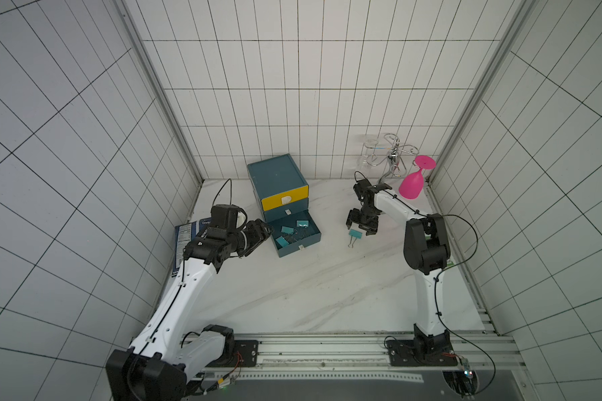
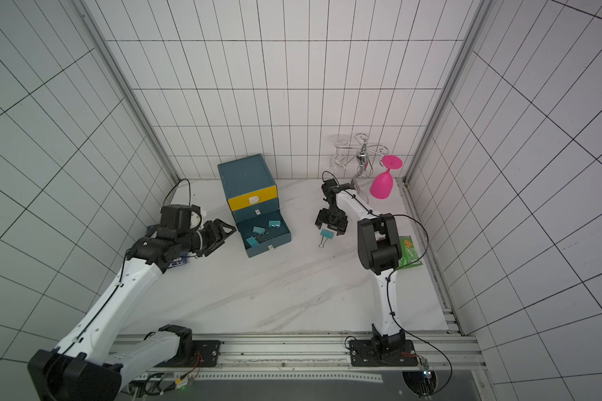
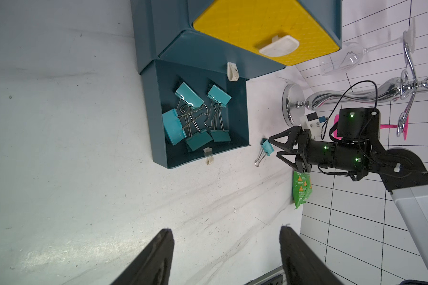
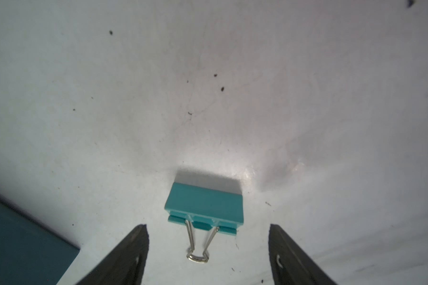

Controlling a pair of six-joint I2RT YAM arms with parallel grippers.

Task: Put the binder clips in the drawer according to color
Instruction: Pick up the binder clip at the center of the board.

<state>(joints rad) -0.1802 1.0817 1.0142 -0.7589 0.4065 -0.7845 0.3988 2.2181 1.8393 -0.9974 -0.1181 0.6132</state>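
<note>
The left pincer [image 3: 226,228] hovers over bare worktop [image 1: 327,295], jaws wide apart with nothing between them, just beside the open bottom drawer [image 1: 301,244]. Five teal binder clips [image 3: 189,95] lie in that drawer (their wire handles tangled together in the middle). To the right, well apart from the drawer, a lone teal clip [image 4: 204,204] lies flat on the worktop, its handles pointing toward the near edge. The right pincer [image 1: 360,229] points down over it with fingers spread wide on either side. In the right wrist view there is a clear gap between each finger and the clip, so it grips nothing. Behind the open drawer stands the dark-teal cabinet [image 1: 275,172], with its middle drawer [image 1: 287,208] and yellow top drawer [image 1: 285,198] both closed. In the far right corner is a chrome glass rack [image 1: 391,156], and a pink glass [image 1: 412,185] hangs bowl-down from it.
</note>
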